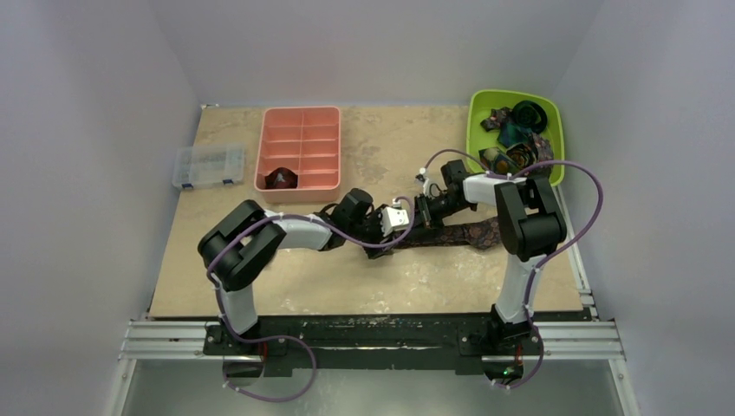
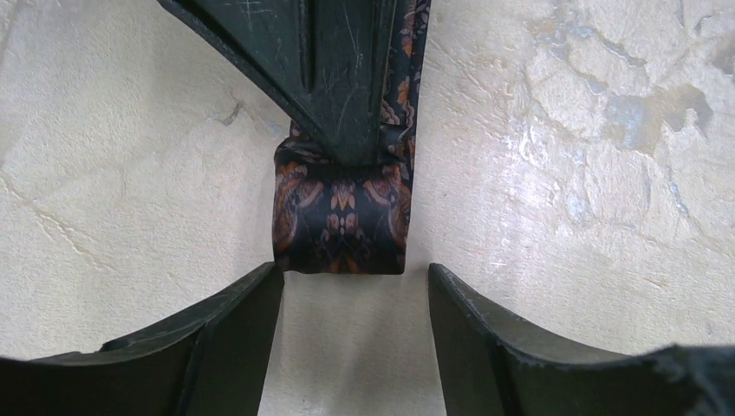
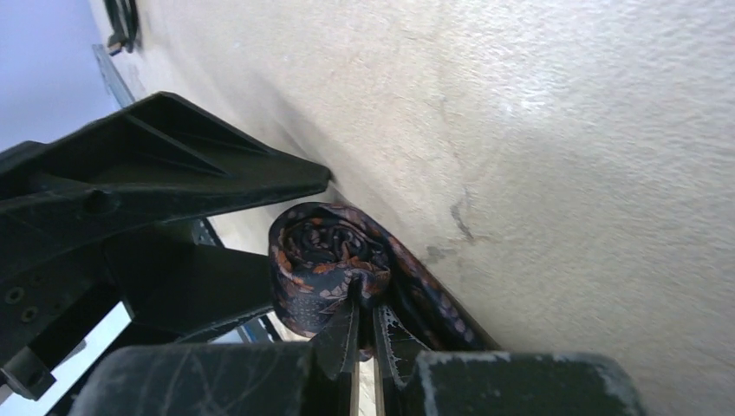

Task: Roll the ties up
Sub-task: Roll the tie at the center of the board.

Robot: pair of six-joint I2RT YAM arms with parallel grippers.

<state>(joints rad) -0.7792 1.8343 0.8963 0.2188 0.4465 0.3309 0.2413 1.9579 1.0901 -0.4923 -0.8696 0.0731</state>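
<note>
Fabric swallows the tips of my right claw [image 3: 362, 305], which is pinched almost closed on the inner turn of the tie [image 3: 334, 264]; how far in the tips reach I cannot see. The tie lies on the table [image 1: 347, 286] between my two arms. Its left end is wound into a small roll, and the rest runs flat toward my right arm, which hides where the strip ends in the top view. My left claw [image 2: 354, 276] stands wide, one finger at each side of the rolled end, and I cannot tell whether either tip touches the cloth. That wrist view cuts off both fingers at the bottom edge and shows only a short run of strip behind my right claw. From the right wrist the roll shows end-on, its lower edge lost behind my own fingers. Counted: one tie on the table; one dark coil [image 1: 282, 178] in the nearest left cell of the pink tray [image 1: 302, 110]; one green bin [image 1: 474, 130] at the far right holding more ties [image 1: 520, 156], too small and bunched to count, with a teal coil [image 1: 529, 114] at its far side; one clear box [image 1: 208, 166] left of the tray, its contents too faint to make out
</note>
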